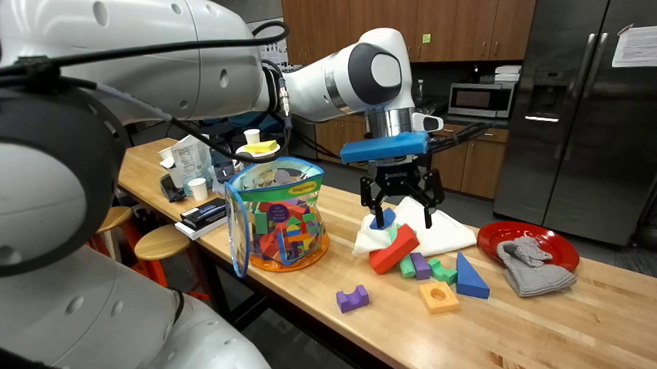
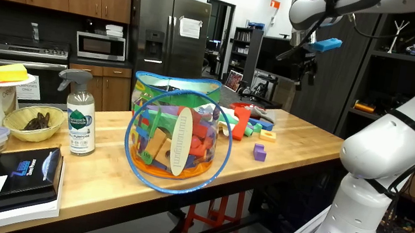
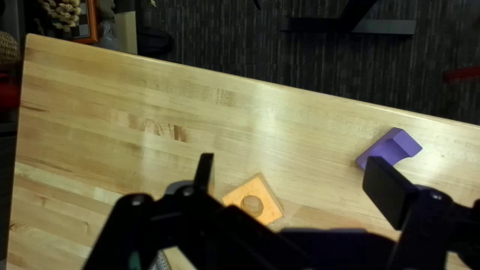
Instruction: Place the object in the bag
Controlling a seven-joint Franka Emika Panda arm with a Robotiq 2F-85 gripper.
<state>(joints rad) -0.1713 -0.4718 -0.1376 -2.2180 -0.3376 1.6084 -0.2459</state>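
A blue wedge block [image 1: 470, 279] lies on the table beside the green and orange pieces in an exterior view. It also shows partly in an exterior view [image 2: 262, 123]. A second blue block [image 1: 384, 219] lies by the white cloth, partly behind a fingertip. The see-through bag [image 1: 276, 189] with colourful toys stands upright on the table, its round lid hanging open; it is also in an exterior view [image 2: 175, 128]. My gripper [image 1: 403, 221] is open and empty above the pieces, also in an exterior view [image 2: 307, 75]. In the wrist view the jaws [image 3: 292, 174] are wide apart; no blue block shows there.
An orange square piece [image 3: 257, 198] and a purple block [image 3: 392, 147] lie below the jaws. A red block [image 1: 393, 249] leans among green and purple pieces by a white cloth [image 1: 441, 232]. A red plate [image 1: 497, 230] holds a grey cloth. A spray bottle [image 2: 80, 124] stands near the bag.
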